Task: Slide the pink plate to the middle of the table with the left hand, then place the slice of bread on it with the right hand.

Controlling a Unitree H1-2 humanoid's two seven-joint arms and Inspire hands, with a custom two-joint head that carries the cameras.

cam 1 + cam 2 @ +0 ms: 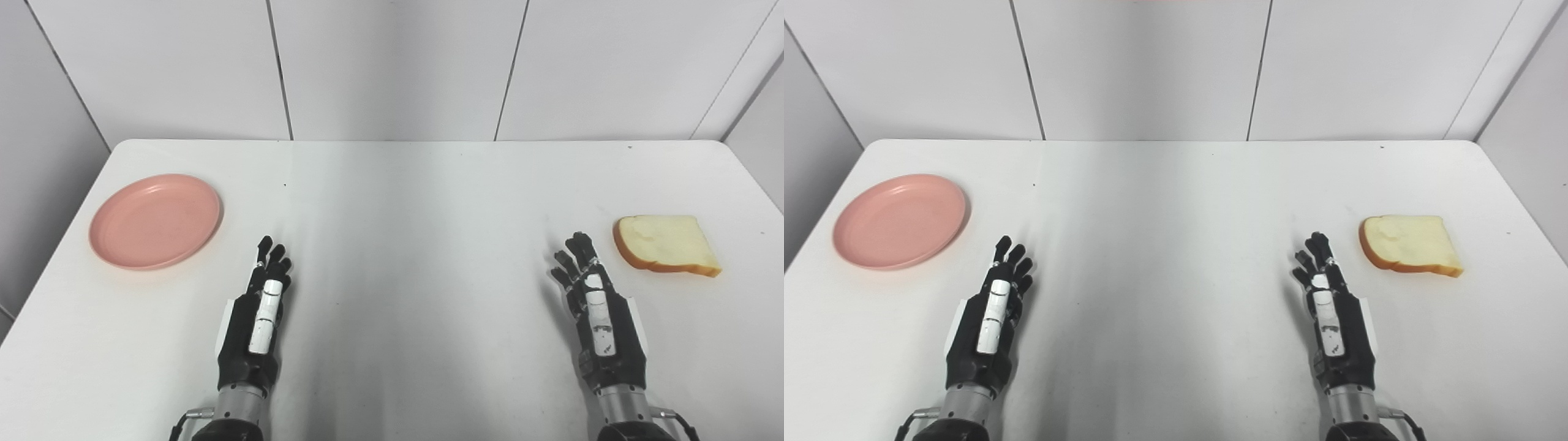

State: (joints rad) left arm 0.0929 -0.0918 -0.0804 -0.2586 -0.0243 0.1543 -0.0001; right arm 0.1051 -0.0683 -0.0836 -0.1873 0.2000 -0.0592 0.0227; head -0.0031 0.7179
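Both the left hand and the right hand were built of glossy black segmented fingers on a black palm shell, each with a long white plate running along its upper edge, the plates scuffed with small dark marks. Behind each palm sat a short cylindrical wrist of brushed silver metal, which joined a rounded black forearm at the near edge of the scene. A thin black cable looped out beside each wrist, on the left side of the left arm and on the right side of the right arm, next to a small silver fitting
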